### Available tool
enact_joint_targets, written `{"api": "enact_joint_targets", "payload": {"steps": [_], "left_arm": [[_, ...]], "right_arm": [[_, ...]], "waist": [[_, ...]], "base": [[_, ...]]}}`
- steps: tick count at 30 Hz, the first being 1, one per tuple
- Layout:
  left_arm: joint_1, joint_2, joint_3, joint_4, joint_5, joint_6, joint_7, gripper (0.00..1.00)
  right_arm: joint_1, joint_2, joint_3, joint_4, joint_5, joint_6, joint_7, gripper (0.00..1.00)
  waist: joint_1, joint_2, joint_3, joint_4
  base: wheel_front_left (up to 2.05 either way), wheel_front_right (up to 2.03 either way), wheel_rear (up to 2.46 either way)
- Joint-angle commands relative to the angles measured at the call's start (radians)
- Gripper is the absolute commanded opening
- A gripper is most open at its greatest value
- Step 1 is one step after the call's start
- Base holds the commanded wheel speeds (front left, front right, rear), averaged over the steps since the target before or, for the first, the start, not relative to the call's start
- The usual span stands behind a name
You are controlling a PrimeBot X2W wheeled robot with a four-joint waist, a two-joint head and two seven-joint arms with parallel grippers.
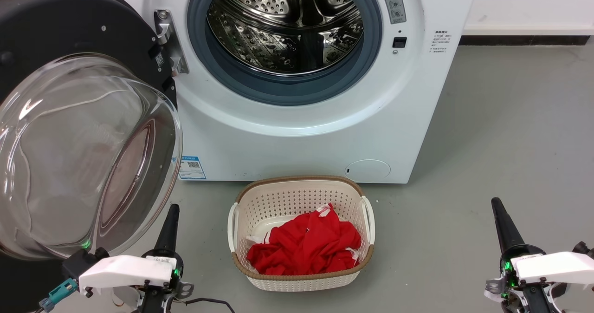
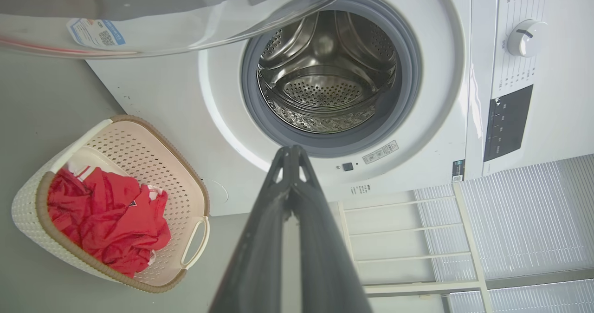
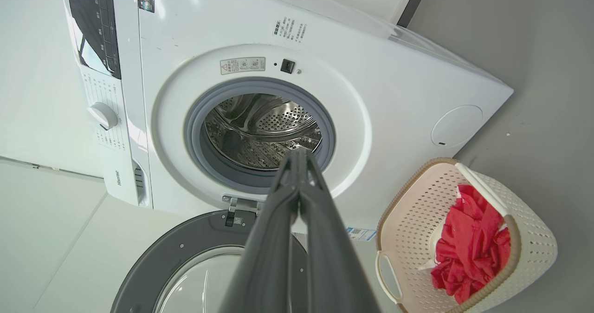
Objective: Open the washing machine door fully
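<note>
The white washing machine (image 1: 325, 132) stands ahead with its steel drum (image 1: 285, 25) exposed. The washing machine door (image 1: 83, 155), black with a bulging clear glass bowl, is swung out wide to the left on its hinge (image 1: 169, 41). My left gripper (image 1: 171, 220) is shut and empty, low at the left, just right of the glass bowl's lower edge and apart from it. My right gripper (image 1: 499, 215) is shut and empty at the lower right, far from the door. In the wrist views, the left gripper (image 2: 290, 153) and the right gripper (image 3: 299, 157) each point toward the drum opening.
A cream laundry basket (image 1: 246, 201) holding red cloth (image 1: 306, 248) sits on the grey floor right in front of the washer, between my arms. A white wall and dark skirting (image 1: 524, 39) run behind at the right. Open floor (image 1: 510, 132) lies to the right.
</note>
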Motion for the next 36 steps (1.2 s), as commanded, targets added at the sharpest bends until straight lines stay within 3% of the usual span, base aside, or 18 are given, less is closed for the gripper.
{"api": "enact_joint_targets", "payload": {"steps": [1,36], "left_arm": [[-0.02,0.005,0.005,-0.002,-0.017,-0.007,0.005,0.0],[-0.022,0.0,0.061,0.012,-0.306,-0.045,0.081,0.0]], "right_arm": [[-0.026,0.0,-0.003,-0.003,0.019,0.0,0.005,0.0],[-0.049,0.001,-0.015,0.023,0.307,0.0,0.074,0.0]], "waist": [[0.0,0.0,0.0,0.0],[0.0,0.0,-0.01,-0.017]], "base": [[0.0,0.0,0.0],[0.0,0.0,0.0]]}}
